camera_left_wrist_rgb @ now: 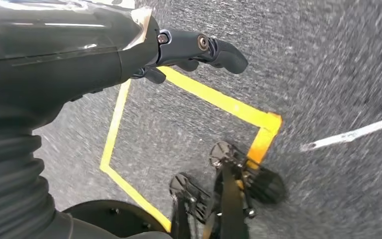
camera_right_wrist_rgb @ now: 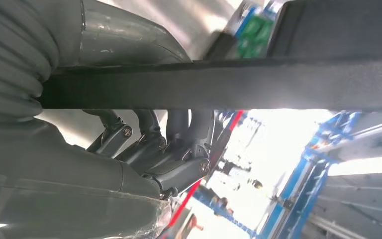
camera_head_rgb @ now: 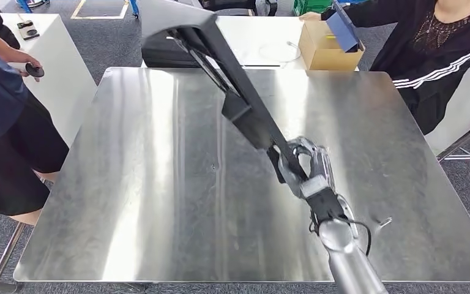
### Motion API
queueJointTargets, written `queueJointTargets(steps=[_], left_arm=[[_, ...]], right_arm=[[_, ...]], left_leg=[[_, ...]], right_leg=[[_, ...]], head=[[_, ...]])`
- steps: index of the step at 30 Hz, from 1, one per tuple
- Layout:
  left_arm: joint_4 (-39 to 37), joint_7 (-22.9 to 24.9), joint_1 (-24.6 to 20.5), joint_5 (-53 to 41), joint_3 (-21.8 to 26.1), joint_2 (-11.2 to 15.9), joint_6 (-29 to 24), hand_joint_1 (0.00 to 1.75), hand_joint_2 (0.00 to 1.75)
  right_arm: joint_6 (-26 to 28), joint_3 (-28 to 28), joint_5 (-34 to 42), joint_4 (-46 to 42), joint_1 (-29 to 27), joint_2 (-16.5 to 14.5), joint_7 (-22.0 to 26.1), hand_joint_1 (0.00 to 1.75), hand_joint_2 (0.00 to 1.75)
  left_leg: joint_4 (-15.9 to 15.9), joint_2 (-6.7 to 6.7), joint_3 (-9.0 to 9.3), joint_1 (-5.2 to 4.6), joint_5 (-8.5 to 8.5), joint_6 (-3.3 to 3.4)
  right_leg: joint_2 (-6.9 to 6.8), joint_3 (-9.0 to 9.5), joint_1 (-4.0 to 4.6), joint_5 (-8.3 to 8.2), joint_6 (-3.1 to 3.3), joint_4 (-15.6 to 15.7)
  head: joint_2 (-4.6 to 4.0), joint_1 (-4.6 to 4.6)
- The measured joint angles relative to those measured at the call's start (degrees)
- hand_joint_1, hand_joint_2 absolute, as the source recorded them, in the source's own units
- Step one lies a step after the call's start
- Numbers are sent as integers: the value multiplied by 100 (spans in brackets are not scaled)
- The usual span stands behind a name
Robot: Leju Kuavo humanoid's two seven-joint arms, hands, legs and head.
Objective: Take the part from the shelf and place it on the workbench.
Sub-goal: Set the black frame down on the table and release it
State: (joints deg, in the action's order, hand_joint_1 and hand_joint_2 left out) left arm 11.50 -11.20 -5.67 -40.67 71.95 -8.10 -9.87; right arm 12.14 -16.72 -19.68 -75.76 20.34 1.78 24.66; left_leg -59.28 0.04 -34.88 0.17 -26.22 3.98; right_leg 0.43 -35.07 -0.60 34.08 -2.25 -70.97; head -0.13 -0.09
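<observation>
At the far left of the head view, a person in dark clothing (camera_head_rgb: 3, 116) is seen standing beside a white table (camera_head_rgb: 61, 67), with a small black object (camera_head_rgb: 35, 71) held in one hand. On the white table, near the upper left corner of the frame, two more small dark items (camera_head_rgb: 27, 29) are seen.

The centre of the frame is taken up by the steel workbench (camera_head_rgb: 159, 184), whose brushed top reflects the overhead light. The part (camera_head_rgb: 245, 110), a long black bar-shaped component with a wider head at its upper end, is seen running diagonally from the top centre of the frame down toward the lower right, above the workbench surface. Whether its upper end touches anything cannot be told.

The lower end of the part is gripped by the right hand (camera_head_rgb: 306, 168), in the lower right of the frame, with the silver arm entering from the bottom edge. In the right wrist view, the dark fingers (camera_right_wrist_rgb: 179, 129) are seen curled around the black bar (camera_right_wrist_rgb: 229, 84).

At the upper right, a second person in a black jacket with white stripes (camera_head_rgb: 434, 61) is seen beside a cardboard box (camera_head_rgb: 327, 49).

In the left wrist view, the left hand (camera_left_wrist_rgb: 179, 52) is seen over grey carpet (camera_left_wrist_rgb: 328, 74) marked with yellow tape (camera_left_wrist_rgb: 219, 99); its fingers are extended outward and nothing is held.
</observation>
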Motion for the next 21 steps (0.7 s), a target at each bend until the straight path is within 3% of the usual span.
queueJointTargets(steps=[2,3,5,6,8,10,11,14,18,21], left_arm=[[0,42,-11,-72,-37,1,-22,0,175],[0,63,-7,-112,-61,4,-24,0,175],[0,93,-9,-194,-113,14,-7,0,175],[0,97,-16,-223,-130,20,7,0,175],[0,98,-33,-264,-151,33,25,0,175],[0,98,-22,-302,-182,43,30,0,175],[0,96,-14,-324,-203,48,33,0,175],[0,90,-7,-369,-251,61,38,0,175],[0,85,-11,-434,-298,74,43,0,175],[0,84,-7,-451,-311,79,51,0,175]], right_arm=[[360,-76,-238,660,531,-99,-109,175,175],[544,-104,-402,1083,837,-157,-210,175,175],[850,-146,-741,2022,1562,-261,-481,175,175],[982,-158,-884,2455,1905,-292,-629,175,175],[1202,-165,-1109,3127,2432,-331,-877,175,175],[1339,-171,-1367,3758,2885,-364,-1207,175,175],[1383,-175,-1505,4072,3110,-364,-1377,175,175],[1497,-188,-1842,4748,3606,-334,-1796,175,175],[1669,-318,-2362,5292,3888,-237,-2394,175,175],[1708,-398,-2513,5465,3955,-137,-2508,175,175]], left_leg=[[-1,-31,33,6,-51,2],[-2,-49,66,10,-81,-8],[-4,-72,147,16,-149,-47],[5,-79,176,18,-177,-72],[17,-101,188,18,-211,-127],[34,-116,188,10,-223,-174],[55,-119,192,6,-214,-157],[104,-117,209,2,-177,-69],[165,-100,258,3,-181,-72],[198,-86,277,6,-197,-91]], right_leg=[[-1,-372,-23,115,-13,-340],[-2,-433,-40,5,-71,-229],[-7,-342,-72,-524,-219,475],[-15,-277,-73,-765,-260,820],[-25,-197,-41,-983,-190,1217],[-22,-174,-19,-983,-68,1272],[-15,-163,-27,-1016,-49,1279],[6,-154,-45,-1039,-52,1307],[25,-143,-31,-1019,-24,1307],[29,-140,-16,-1010,-9,1307]], head=[[0,3],[0,8],[0,13],[0,9],[0,3],[0,-9],[0,-20],[0,-51],[0,-54],[0,-52]])
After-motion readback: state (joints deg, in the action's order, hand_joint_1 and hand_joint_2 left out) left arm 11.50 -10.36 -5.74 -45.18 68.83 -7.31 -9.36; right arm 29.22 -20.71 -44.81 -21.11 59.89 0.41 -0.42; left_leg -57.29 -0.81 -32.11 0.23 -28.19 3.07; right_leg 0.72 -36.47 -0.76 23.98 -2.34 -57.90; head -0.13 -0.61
